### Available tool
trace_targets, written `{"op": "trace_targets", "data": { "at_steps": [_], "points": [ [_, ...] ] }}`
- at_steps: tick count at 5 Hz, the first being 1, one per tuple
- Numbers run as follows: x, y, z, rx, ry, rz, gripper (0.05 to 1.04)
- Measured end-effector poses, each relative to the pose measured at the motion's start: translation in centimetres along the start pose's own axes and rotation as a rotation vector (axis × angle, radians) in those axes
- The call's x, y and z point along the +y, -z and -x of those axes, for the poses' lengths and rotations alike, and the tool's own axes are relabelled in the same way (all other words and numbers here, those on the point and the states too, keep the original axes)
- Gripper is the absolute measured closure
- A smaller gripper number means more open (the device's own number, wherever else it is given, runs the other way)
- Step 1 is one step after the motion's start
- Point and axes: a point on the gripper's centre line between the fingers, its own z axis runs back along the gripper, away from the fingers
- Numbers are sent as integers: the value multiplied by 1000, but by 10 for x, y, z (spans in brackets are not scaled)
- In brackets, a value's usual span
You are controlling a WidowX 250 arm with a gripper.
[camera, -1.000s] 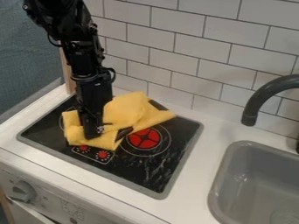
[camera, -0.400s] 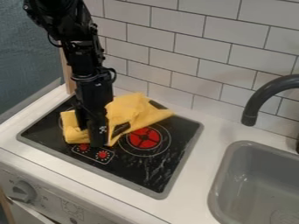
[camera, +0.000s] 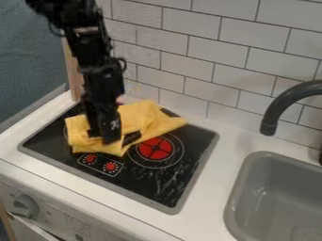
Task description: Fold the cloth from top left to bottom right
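Cloth position: yellow cloth [camera: 138, 115] lies crumpled on the left and rear part of the black stovetop [camera: 157, 183], just beside the red burner mark [camera: 155, 148]. Long axis runs roughly left to right in the camera view, rising slightly toward the tiled wall [camera: 207, 80] at its right end.

Gripper [camera: 104, 136] points down over the cloth's left, near-side portion. Most of the cloth lies right of it and rearward; a smaller part lies left. Gripper state: open; cannot tell whether any cloth is held. Contact likewise unconfirmed.

Inference: the fold line should cross that long axis at a slant. The upper-left edge sits left of and behind the gripper, so it probably needs taking there, then carrying toward lower right. Risk: a grip on the near side could drag the whole bundle.
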Motion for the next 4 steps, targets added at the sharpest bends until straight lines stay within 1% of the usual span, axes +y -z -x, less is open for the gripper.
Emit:
{"op": "trace_targets", "data": {
  "at_steps": [1,2,3,4],
  "points": [
    [3,-22,-1,-46,-14,3,85],
    [4,-44,3,-92,-34,7,85],
    [9,-56,12,-130,-54,6,85],
    [10,-56,13,-132,-57,4,85]
  ]
}}
